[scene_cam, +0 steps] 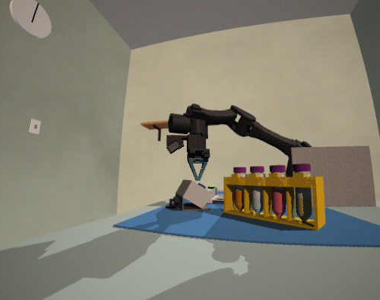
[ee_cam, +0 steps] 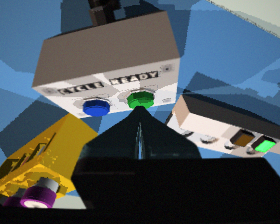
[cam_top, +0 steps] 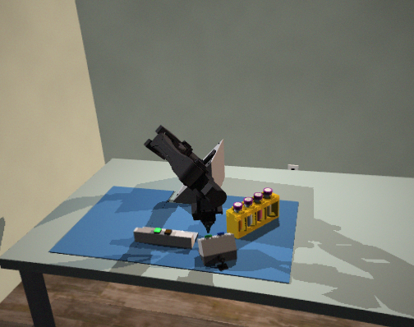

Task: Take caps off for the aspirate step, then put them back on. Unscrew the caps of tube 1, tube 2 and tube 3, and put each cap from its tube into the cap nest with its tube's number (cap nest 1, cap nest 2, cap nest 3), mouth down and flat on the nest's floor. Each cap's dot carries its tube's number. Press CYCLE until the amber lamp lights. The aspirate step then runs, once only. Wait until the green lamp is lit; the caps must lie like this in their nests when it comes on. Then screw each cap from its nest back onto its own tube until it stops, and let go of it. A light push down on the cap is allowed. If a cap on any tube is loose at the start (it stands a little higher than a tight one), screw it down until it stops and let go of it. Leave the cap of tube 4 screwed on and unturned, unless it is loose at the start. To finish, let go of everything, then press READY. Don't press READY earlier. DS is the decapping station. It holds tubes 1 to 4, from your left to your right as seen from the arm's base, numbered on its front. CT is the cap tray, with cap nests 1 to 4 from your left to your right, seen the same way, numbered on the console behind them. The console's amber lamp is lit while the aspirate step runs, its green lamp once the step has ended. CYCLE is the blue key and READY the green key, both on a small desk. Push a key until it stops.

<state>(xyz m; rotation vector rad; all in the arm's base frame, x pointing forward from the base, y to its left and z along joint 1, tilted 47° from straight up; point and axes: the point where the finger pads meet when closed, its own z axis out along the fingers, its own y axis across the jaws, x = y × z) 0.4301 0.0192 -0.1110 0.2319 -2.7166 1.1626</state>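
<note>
The gripper is clenched on nothing, pointing down just above the green READY key. The console's green lamp glows. All four tubes in the yellow decapping station wear purple caps.

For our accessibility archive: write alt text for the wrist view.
The shut gripper points its tip at the green READY key on a small grey desk, with the blue CYCLE key beside it. At right the console's green lamp is lit; at lower left are the yellow decapping station and a purple cap.
</note>
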